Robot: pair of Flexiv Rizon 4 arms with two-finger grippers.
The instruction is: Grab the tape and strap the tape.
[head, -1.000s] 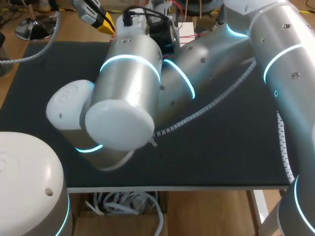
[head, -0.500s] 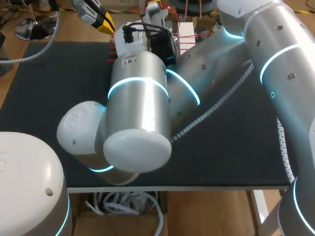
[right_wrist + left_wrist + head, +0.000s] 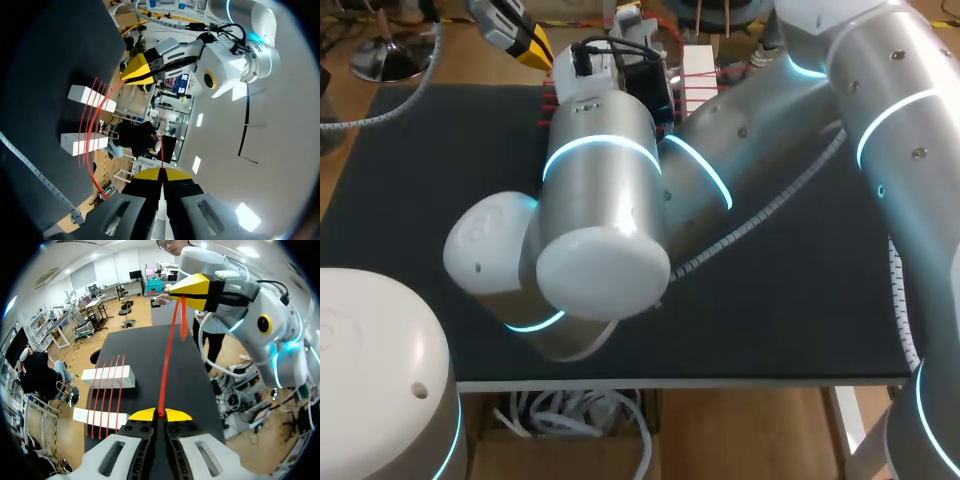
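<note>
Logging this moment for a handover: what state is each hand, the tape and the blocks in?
left hand: shut on the red tape
right hand: shut on the red tape
red tape: held in the air, running between both hands
laid strands: stretched across both white blocks
white blocks: lying flat, apart from each other

Right arm (image 3: 620, 190) over red tape (image 3: 701, 89)

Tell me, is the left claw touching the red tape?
Touching. The left wrist view shows the left claw shut on the red tape, with the strand pinched from both sides.
</note>
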